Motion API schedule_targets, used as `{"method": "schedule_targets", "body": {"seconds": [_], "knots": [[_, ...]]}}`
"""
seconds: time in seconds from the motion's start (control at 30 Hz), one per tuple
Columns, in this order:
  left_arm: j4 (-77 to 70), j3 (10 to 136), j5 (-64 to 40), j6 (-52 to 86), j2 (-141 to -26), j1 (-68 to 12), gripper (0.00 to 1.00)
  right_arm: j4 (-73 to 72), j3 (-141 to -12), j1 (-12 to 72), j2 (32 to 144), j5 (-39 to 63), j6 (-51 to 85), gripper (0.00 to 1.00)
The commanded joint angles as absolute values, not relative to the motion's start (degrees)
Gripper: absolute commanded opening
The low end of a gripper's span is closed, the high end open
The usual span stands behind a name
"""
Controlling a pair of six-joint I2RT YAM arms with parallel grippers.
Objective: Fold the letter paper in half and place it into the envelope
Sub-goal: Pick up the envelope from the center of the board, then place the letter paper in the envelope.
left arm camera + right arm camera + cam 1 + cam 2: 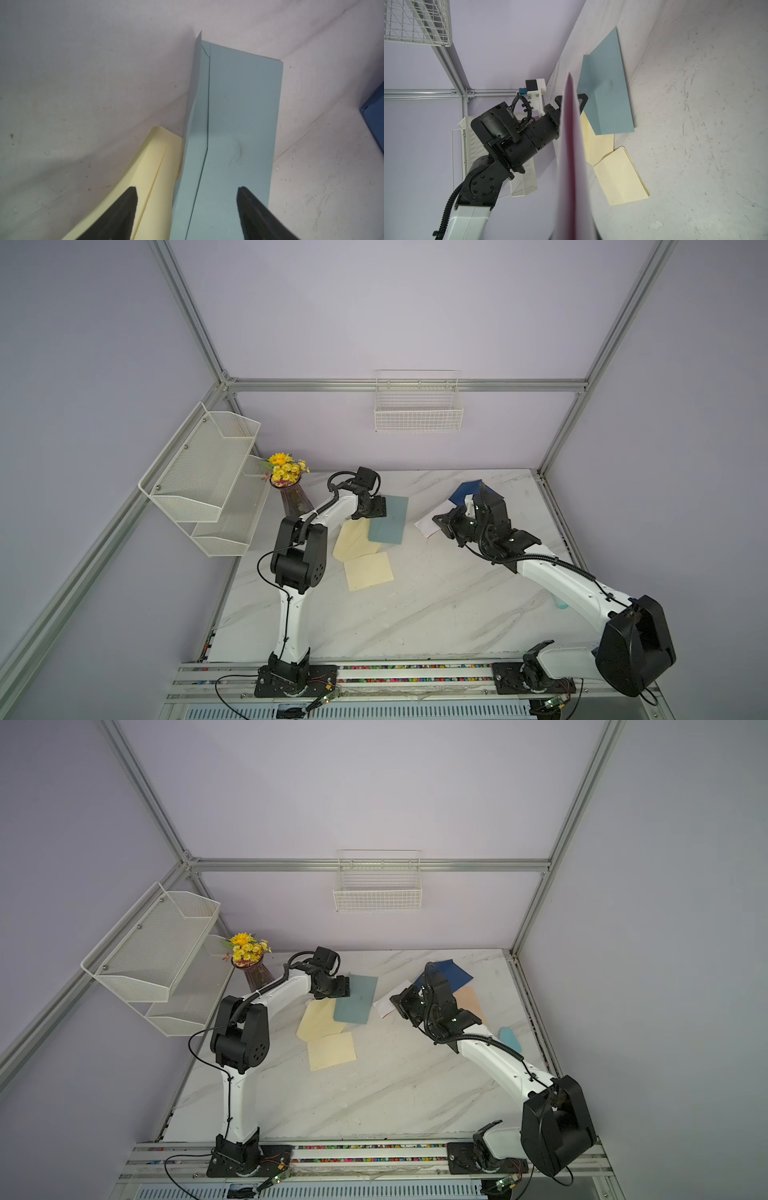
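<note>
Marble tabletop (415, 614): your left gripper (187, 207) gapes over the teal envelope (239, 114), flap raised between its fingers (253, 212). Right gripper (438, 522) clamps the white paper (422, 524), red inside.

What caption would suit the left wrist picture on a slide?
Open left pincer poised over a creased blue-grey paper overlapping a pale yellow sheet.
</note>
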State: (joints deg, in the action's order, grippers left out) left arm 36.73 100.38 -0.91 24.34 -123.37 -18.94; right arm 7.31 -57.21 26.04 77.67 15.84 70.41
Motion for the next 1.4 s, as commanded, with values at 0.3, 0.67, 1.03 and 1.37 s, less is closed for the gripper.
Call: {"method": "schedule_targets", "body": {"seconds": [0.3, 0.67, 1.03, 1.37], "knots": [[34.08, 108.08, -10.19, 22.99, -129.17, -16.52, 0.00, 11.50, -60.65, 25.07, 76.89, 16.41, 68.02, 0.00], [33.47, 103.47, -14.43, 21.80, -119.49, -17.24, 0.00, 13.74, -58.06, 25.05, 74.38, 15.31, 64.93, 0.00], [34.30, 91.14, -17.18, 22.73, -105.76, -23.32, 0.00, 21.47, -65.02, 25.12, 85.17, 24.48, 54.03, 0.00], [34.28, 84.34, -16.86, 24.90, -98.38, -29.53, 0.00, 26.26, -65.22, 25.30, 87.19, 27.99, 48.90, 0.00]]}}
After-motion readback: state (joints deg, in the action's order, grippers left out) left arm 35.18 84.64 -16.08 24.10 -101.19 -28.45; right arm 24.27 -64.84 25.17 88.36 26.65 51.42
